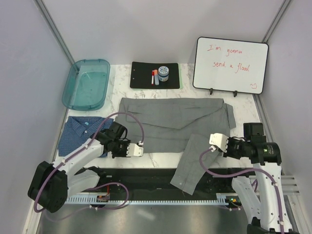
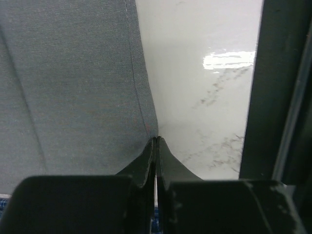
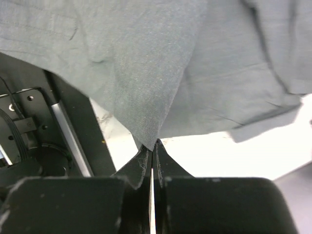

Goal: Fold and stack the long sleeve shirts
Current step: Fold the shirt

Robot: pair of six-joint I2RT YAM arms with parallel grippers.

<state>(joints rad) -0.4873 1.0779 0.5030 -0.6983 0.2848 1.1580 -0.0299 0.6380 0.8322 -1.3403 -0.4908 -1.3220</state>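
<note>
The overhead view is bright, evenly lit from above, with soft shadows and sharp focus. In the left wrist view a white glare patch sits on the marble table [image 2: 195,97] at upper right, and the dark left gripper [image 2: 156,140] at the bottom is blurred. In the right wrist view the lower right washes out white, while the grey shirt [image 3: 146,63] shows a crisp weave.

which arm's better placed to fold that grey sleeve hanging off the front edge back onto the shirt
Right. The right gripper is shut on the grey shirt at the upper end of that sleeve. The left gripper pinches the shirt's near left edge, away from the sleeve.
</note>
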